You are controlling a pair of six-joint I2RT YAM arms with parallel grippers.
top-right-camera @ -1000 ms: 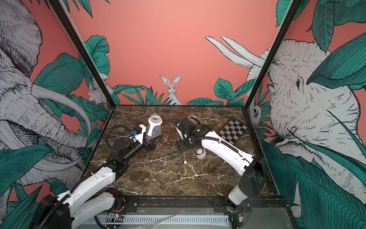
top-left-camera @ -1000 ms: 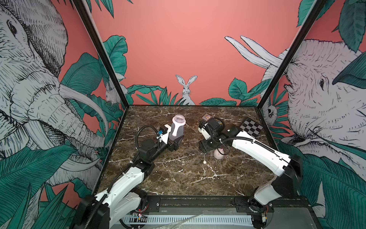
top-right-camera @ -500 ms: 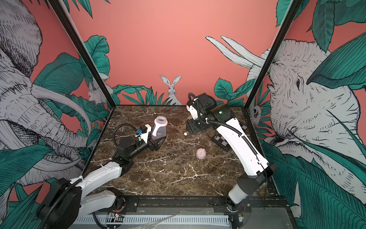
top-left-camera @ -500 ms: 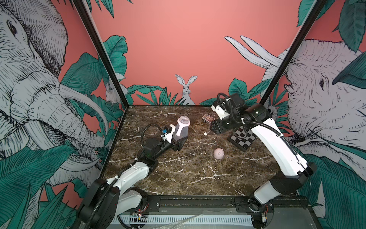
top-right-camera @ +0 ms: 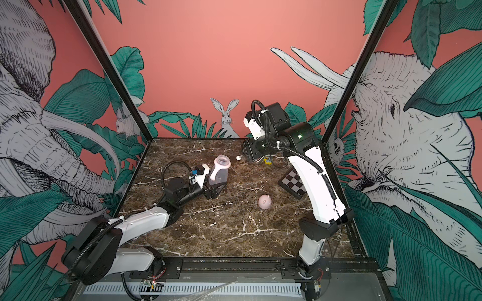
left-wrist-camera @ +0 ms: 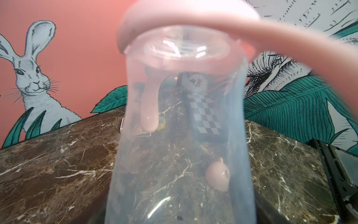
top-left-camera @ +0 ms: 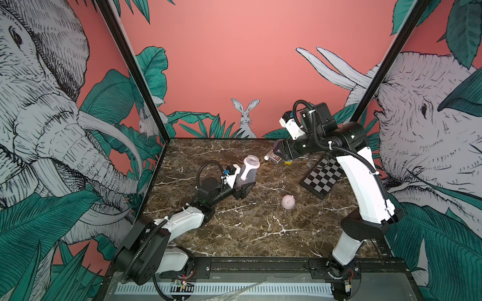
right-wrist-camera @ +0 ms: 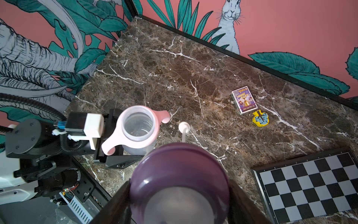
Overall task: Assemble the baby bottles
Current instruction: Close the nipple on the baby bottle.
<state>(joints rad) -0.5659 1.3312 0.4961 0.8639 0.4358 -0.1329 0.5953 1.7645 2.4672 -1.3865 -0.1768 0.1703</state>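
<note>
A: Left side first?
B: The left gripper (top-left-camera: 243,188) is clamped on the base of the bottle (top-left-camera: 249,170). Bottle near-upright, low over the table (top-left-camera: 234,234), collar (right-wrist-camera: 114,141) on, mouth open.
A: Right?
B: The right gripper (top-left-camera: 279,151) grips the purple nipple (right-wrist-camera: 180,174), with the straw (right-wrist-camera: 183,133) near the bottle but apart from it. Step looks like nipple insertion. Next: line the straw up with the mouth, lower, seat. The cap (top-left-camera: 288,202) lies on the table, probably for last.

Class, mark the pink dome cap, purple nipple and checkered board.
pink dome cap (top-left-camera: 288,202): in a top view, its rounded side.
purple nipple (right-wrist-camera: 179,174): right wrist view, its purple shoulder.
checkered board (top-left-camera: 322,176): in a top view, its patterned face.
</note>
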